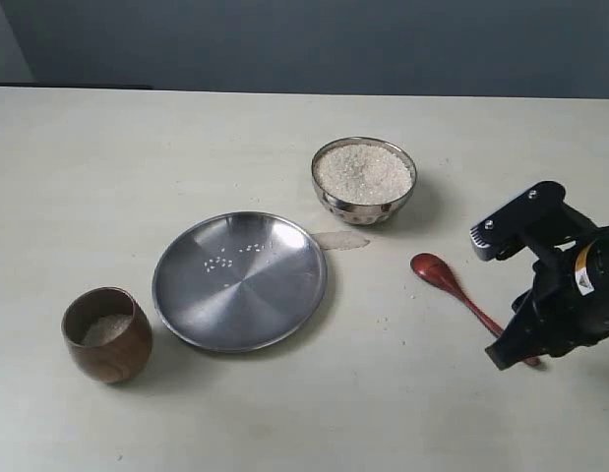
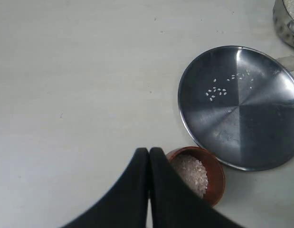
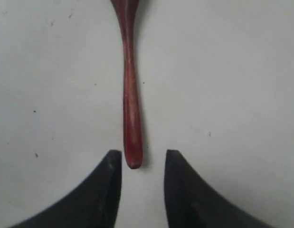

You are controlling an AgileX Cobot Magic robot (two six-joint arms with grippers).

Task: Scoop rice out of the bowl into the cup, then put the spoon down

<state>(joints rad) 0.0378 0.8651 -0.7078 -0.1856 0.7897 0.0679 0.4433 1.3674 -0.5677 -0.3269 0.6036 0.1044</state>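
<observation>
The spoon [image 3: 130, 95] lay flat on the table [image 3: 222, 71], its handle end between the parted fingers of the right gripper [image 3: 143, 157], which held nothing; this arrangement suggested the set-down step. The left gripper [image 2: 149, 153] was closed and empty, with the cup [image 2: 217, 183], holding rice [image 2: 189, 171], visible past its tips.

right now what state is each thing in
bowl: upright, heaped with rice
cup: upright, partly filled with rice
plate: flat, a few grains of rice on it
spoon: lying flat, not gripped
left pincer: shut, empty
right pincer: open, spoon handle's end between its jaws
</observation>
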